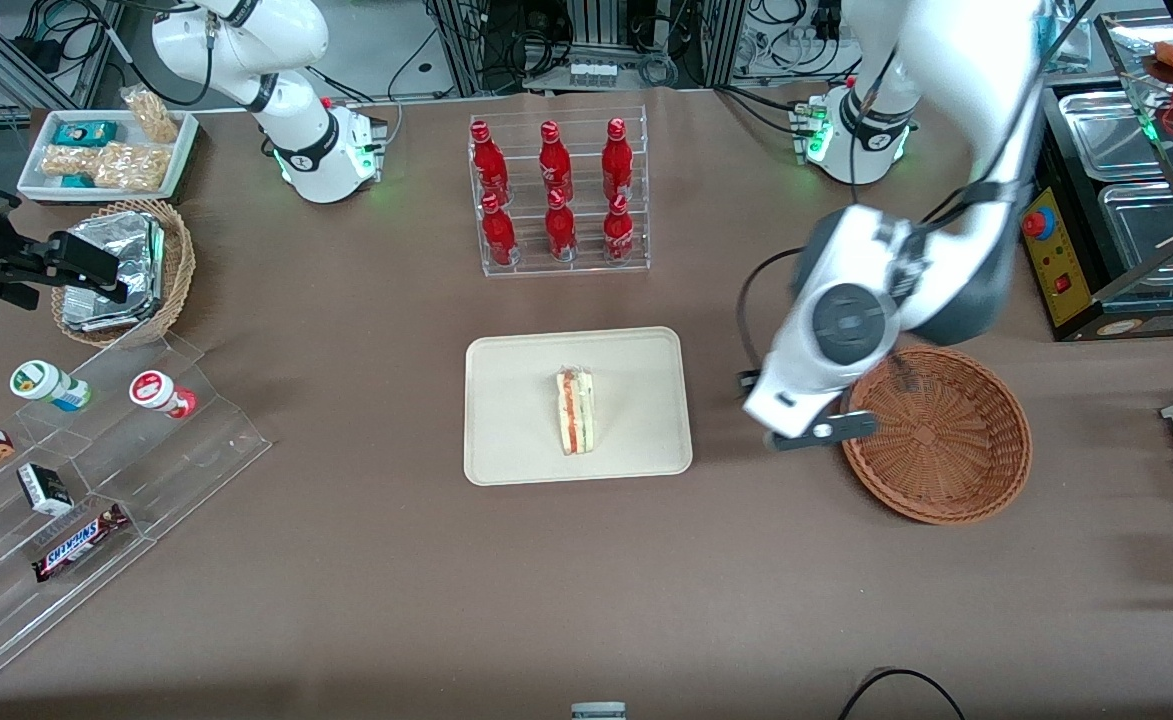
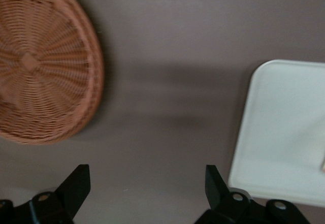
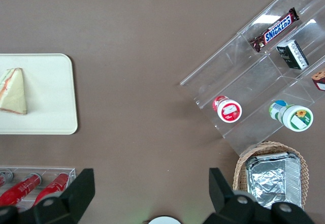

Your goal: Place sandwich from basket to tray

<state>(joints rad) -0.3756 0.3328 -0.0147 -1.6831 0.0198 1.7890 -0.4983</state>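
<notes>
The sandwich (image 1: pixel 576 411) lay at the centre of the front view on the tray (image 1: pixel 506 440), long axis vertical in frame. The gripper (image 2: pixel 147 193), wide open and empty, hovered between tray and basket (image 1: pixel 946 440).

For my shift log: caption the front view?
Sandwich on tray; open end effector above table beside emptied basket.

We are holding our gripper (image 2: pixel 144 193) above bare brown table (image 2: pixel 172 56), fingers (image 2: pixel 76 186) spreading wide apart, looking down between the wicker basket (image 2: pixel 43 64) and the tray (image 2: pixel 284 132).
</notes>
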